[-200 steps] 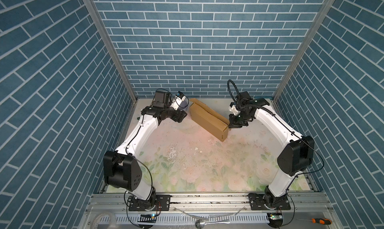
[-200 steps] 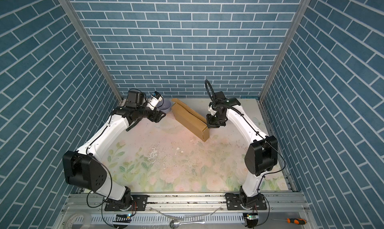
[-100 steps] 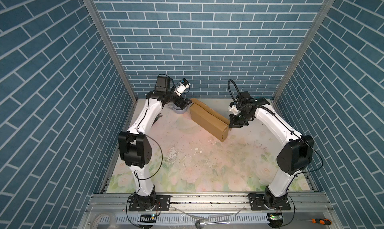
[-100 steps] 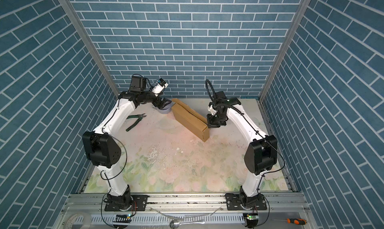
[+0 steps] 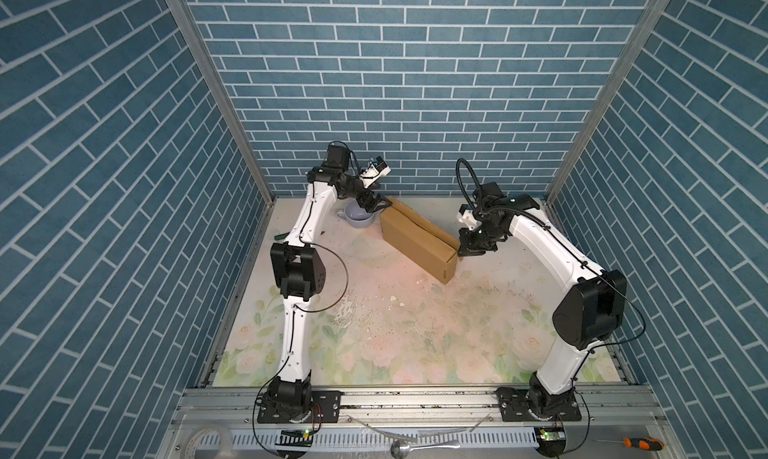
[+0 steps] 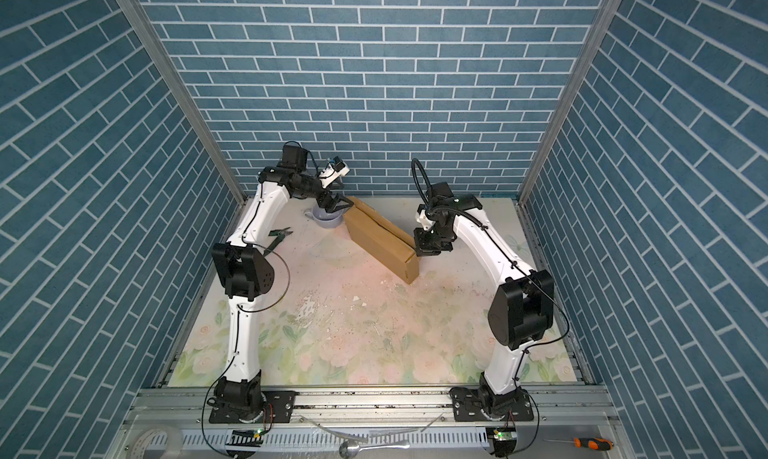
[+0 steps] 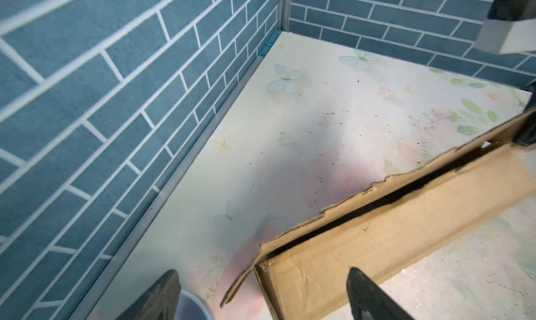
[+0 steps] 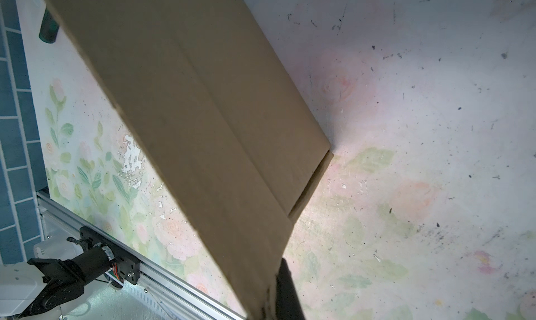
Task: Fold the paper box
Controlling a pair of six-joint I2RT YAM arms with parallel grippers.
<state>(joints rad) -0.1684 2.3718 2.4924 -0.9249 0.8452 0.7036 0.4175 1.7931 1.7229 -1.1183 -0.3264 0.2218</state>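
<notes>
The paper box (image 5: 415,236) (image 6: 380,238), a long brown cardboard mailer, stands on edge and runs diagonally across the back of the table. My left gripper (image 5: 381,206) (image 6: 344,205) hangs open over the box's far left end, holding nothing. In the left wrist view the left gripper (image 7: 261,292) has one fingertip (image 7: 367,295) in front of the box (image 7: 377,231) and the other over the lilac cup (image 7: 193,307). My right gripper (image 5: 460,252) (image 6: 417,251) is shut on the box's near right end. In the right wrist view the right gripper (image 8: 272,298) pinches the box (image 8: 203,115) along its edge.
A lilac cup (image 5: 359,219) (image 6: 326,219) stands just left of the box's far end. Green pliers (image 6: 280,233) lie on the floral mat near the left wall. The back wall is close behind. A screwdriver (image 5: 638,443) and a spoon (image 5: 401,449) lie on the front rail.
The left arm has lifted its elbow and swung its gripper right, to the box's far end, with the jaws opening wider. The pliers are now uncovered. The right arm and box have not moved.
</notes>
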